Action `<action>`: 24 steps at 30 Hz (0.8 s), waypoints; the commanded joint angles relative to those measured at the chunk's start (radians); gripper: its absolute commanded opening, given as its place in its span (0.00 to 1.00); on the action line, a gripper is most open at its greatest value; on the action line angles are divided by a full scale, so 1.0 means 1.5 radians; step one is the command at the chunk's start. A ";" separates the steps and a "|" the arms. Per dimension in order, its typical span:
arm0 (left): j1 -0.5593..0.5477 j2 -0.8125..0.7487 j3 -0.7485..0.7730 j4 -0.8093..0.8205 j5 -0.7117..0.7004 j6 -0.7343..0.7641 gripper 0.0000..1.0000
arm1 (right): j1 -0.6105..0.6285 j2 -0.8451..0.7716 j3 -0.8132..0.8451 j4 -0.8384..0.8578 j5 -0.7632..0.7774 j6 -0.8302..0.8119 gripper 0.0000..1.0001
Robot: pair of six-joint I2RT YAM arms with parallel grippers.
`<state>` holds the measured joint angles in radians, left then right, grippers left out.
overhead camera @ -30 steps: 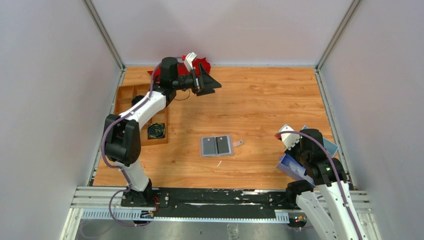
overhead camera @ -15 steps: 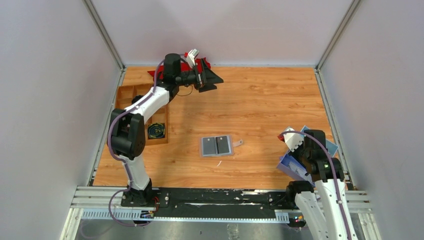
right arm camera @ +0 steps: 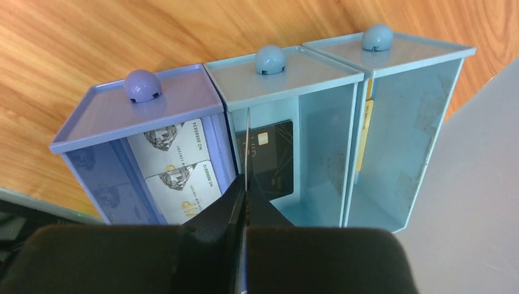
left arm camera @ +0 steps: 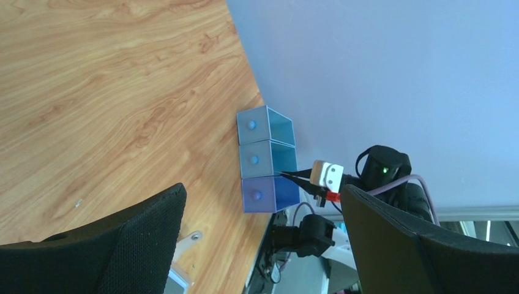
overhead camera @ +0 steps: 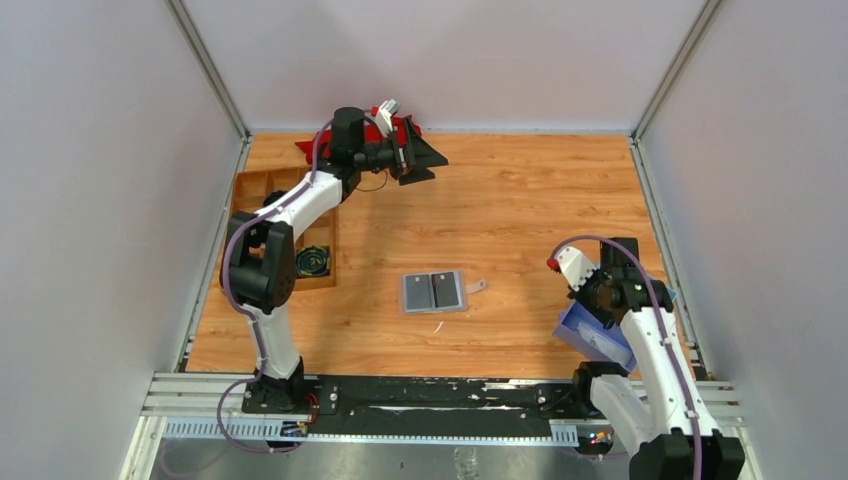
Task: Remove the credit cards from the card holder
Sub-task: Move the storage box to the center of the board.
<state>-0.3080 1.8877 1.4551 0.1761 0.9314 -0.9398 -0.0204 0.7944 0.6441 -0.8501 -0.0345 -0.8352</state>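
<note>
Card holder between tray and boxes

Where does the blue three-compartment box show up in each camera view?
Top external: lower right, the blue box partly under the right arm.
Left wrist: centre, the box against the wall.
Right wrist: the box fills the frame behind a credit card edge-on in the right end effector.
Shared landmark: the wooden table edge beneath it.

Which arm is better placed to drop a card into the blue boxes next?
Right. The right tool sits shut at the blue boxes, apparently pinching an edge-on card; the left tool hangs open at the far edge of the table.
</note>
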 commanded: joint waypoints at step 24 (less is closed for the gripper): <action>0.039 0.051 0.053 -0.007 0.019 -0.013 1.00 | -0.112 0.325 0.209 0.162 -0.145 0.188 0.00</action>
<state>-0.2630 1.9549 1.5146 0.1764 0.9367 -0.9516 -0.1738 1.3132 0.9394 -0.5873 -0.3035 -0.4923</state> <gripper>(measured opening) 0.999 0.008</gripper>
